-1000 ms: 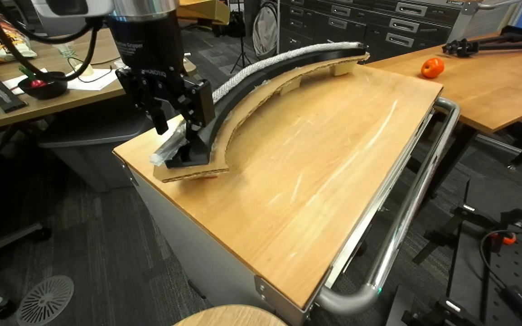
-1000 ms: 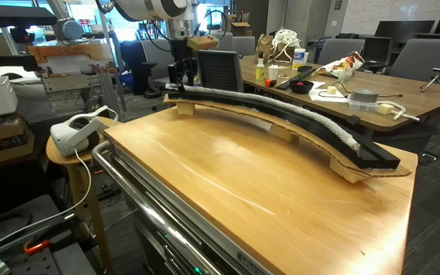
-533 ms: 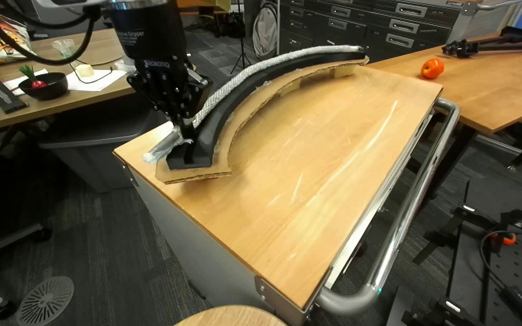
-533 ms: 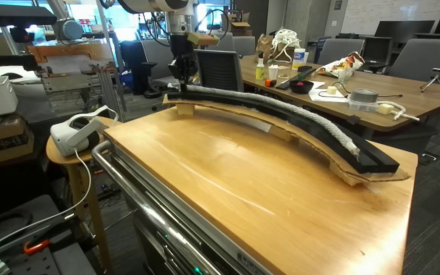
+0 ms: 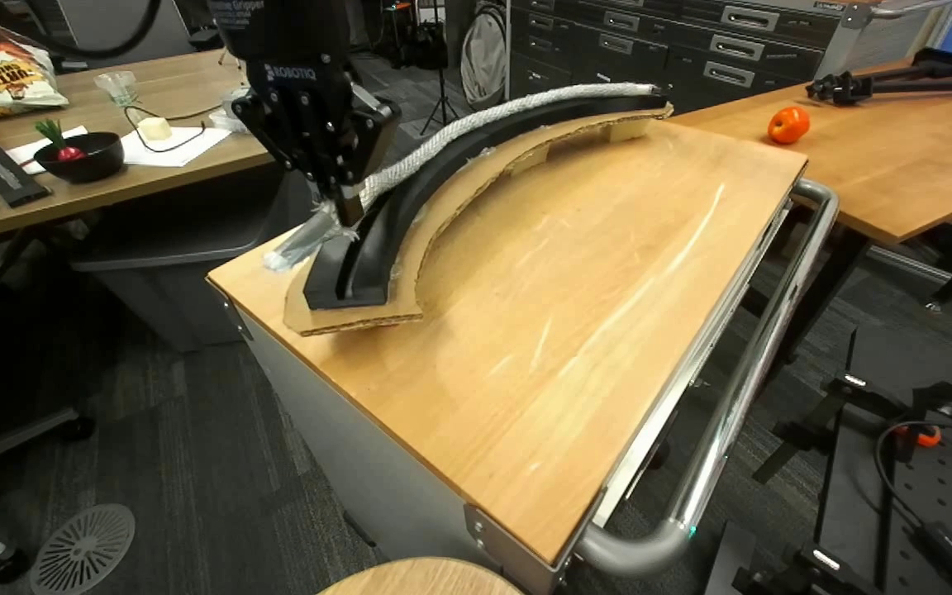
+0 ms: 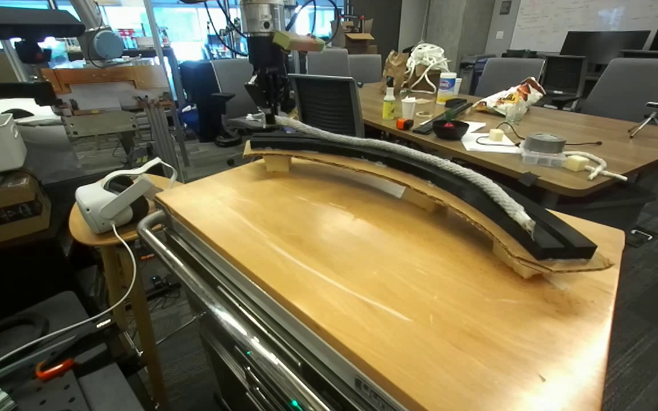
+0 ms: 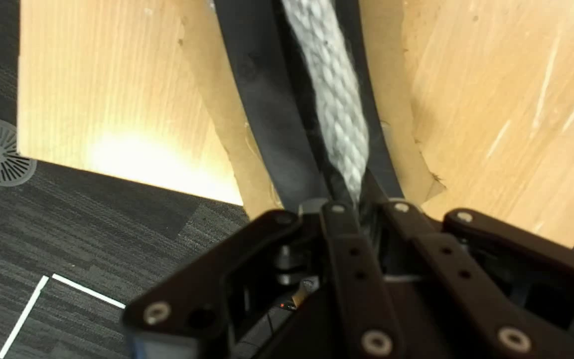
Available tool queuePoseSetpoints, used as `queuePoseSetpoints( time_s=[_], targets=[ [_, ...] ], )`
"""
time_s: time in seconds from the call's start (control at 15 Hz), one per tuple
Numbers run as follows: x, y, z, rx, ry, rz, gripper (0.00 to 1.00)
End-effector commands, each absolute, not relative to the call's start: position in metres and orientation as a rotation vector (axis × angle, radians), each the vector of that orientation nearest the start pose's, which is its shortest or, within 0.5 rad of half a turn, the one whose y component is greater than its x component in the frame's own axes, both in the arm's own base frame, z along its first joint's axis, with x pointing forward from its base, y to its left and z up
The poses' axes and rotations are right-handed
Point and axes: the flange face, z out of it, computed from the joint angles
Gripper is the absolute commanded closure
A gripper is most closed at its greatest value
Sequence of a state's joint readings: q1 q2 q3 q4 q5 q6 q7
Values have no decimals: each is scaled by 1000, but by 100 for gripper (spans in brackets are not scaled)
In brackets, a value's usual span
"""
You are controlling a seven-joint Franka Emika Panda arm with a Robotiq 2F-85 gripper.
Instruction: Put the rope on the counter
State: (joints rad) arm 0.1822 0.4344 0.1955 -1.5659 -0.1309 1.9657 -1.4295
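Observation:
The pale rope (image 5: 509, 108) runs along the black curved strip (image 5: 399, 223), which rests on cardboard above the wooden counter (image 5: 542, 347). Near the rope's clear-taped end (image 5: 301, 241), my gripper (image 5: 345, 211) is shut on it, a little above the strip's groove. In an exterior view the rope (image 6: 420, 155) slopes up from the strip to the gripper (image 6: 272, 120), and its far end lies on the strip. From the wrist view, the rope (image 7: 337, 94) passes between the closed fingers, which hide the taped end.
Raised on blocks, the cardboard (image 6: 466, 214) follows the strip along the back of the counter. A chrome rail (image 5: 740, 397) lines one edge. Beyond stand a cluttered desk (image 6: 603, 140) and a table with an orange object (image 5: 789, 125). A stool holds a white headset (image 6: 106, 200).
My gripper has gone from open around the rope's end to shut on it, then risen slightly. That end of the rope has come up off the strip; the far end stays down.

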Motion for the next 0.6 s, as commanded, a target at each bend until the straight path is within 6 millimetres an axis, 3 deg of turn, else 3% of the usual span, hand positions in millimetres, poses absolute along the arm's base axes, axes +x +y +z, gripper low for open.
queuePoseSetpoints(
  time_s=[0.0,0.27,0.53],
  targets=[
    [597,213,410,1996,2395,-161,97],
    [562,201,364,2223,2483,-333,97],
    [544,187,315,2429,2452,-347,97]
  ],
)
